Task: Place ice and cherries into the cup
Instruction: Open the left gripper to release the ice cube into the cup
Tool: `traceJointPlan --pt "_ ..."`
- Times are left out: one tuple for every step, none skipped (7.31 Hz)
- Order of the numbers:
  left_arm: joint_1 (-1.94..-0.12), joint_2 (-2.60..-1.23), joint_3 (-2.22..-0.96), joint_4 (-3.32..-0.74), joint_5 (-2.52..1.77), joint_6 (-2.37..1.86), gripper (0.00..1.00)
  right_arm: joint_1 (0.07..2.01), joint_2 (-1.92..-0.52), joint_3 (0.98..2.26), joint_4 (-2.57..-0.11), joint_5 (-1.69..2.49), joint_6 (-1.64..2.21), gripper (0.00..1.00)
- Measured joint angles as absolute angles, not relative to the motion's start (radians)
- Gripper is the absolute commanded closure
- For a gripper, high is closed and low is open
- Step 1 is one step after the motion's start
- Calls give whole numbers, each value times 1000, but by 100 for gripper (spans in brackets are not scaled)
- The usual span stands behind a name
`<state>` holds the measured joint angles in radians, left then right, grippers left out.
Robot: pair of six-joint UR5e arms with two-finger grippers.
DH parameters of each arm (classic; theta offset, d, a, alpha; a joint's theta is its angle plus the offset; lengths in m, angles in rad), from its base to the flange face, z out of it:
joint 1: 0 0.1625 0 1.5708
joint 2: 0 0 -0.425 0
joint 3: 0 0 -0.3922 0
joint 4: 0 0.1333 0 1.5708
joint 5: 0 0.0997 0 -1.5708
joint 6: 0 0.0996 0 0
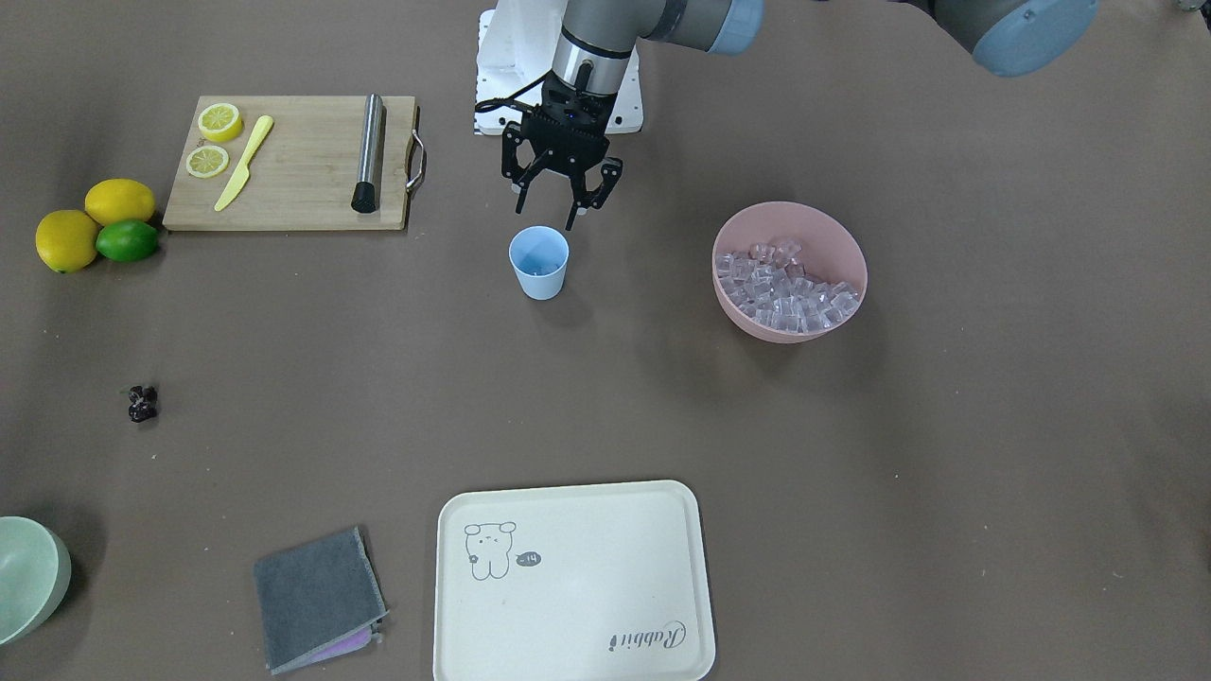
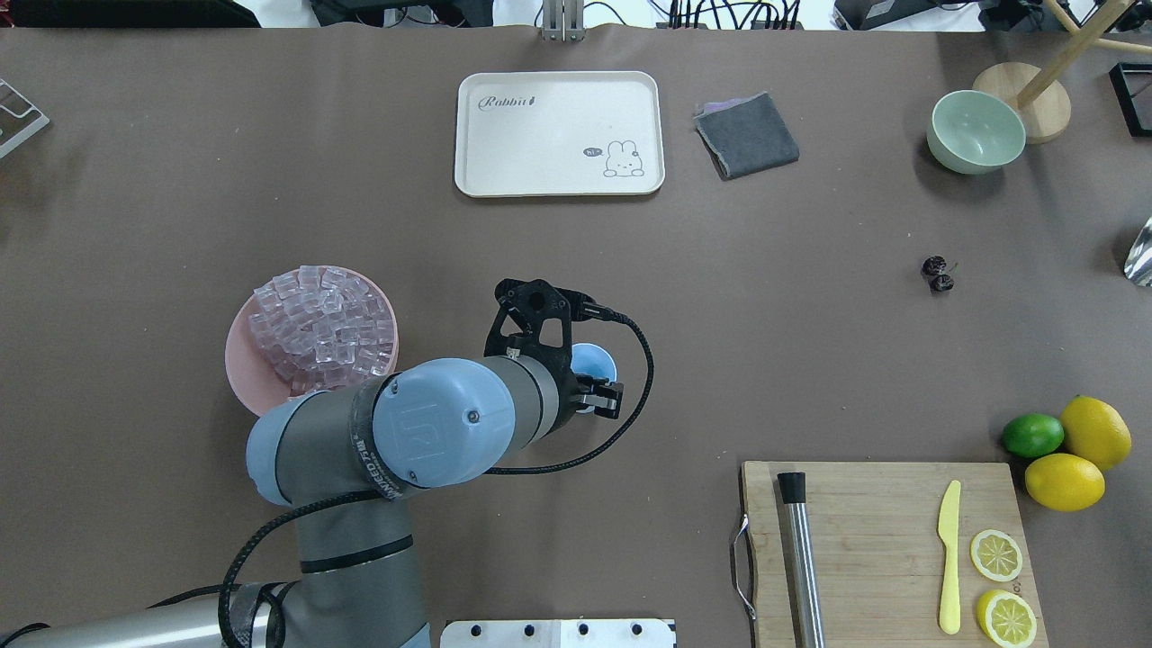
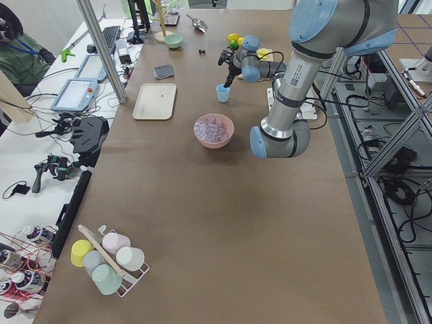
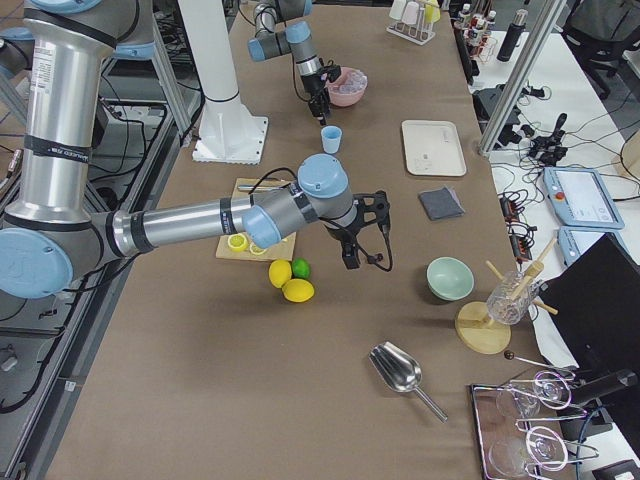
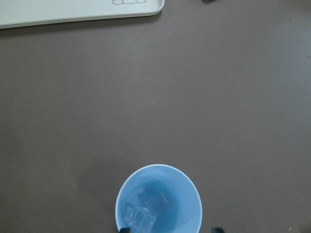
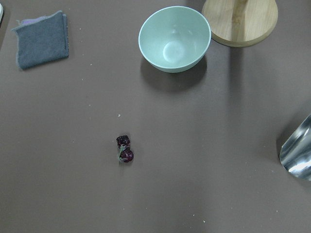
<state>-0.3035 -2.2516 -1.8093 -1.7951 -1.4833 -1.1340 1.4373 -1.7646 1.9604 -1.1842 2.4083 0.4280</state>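
The light-blue cup stands mid-table. The left wrist view shows ice cubes inside the cup. My left gripper hangs open and empty just above the cup, on its robot side. More ice fills the pink bowl beside it. The dark cherries lie alone on the table, and also show in the right wrist view. My right gripper hovers over that end of the table. It is open.
A cream tray and a grey cloth lie on the far side. A pale green bowl, a wooden stand and a metal scoop are near the cherries. A cutting board carries lemon slices, a knife and a rod; lemons and a lime sit beside it.
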Motion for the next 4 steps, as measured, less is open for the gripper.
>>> traceJointPlan --pt "-307 -2249 -1821 -1795 -1485 -1135 18 1437 -1764 1960 -1184 2408 428 0" --pt "-315 -2235 -1851 -1790 -1488 -1135 14 1437 -1764 1960 -1184 2408 428 0" --pt "-331 -2203 -1904 -1766 -1505 -1134 6 1437 -1764 1960 -1184 2409 428 0" --pt "-364 -2163 -1962 -1721 -1548 -1129 4 1437 -1764 1960 -1184 2410 428 0"
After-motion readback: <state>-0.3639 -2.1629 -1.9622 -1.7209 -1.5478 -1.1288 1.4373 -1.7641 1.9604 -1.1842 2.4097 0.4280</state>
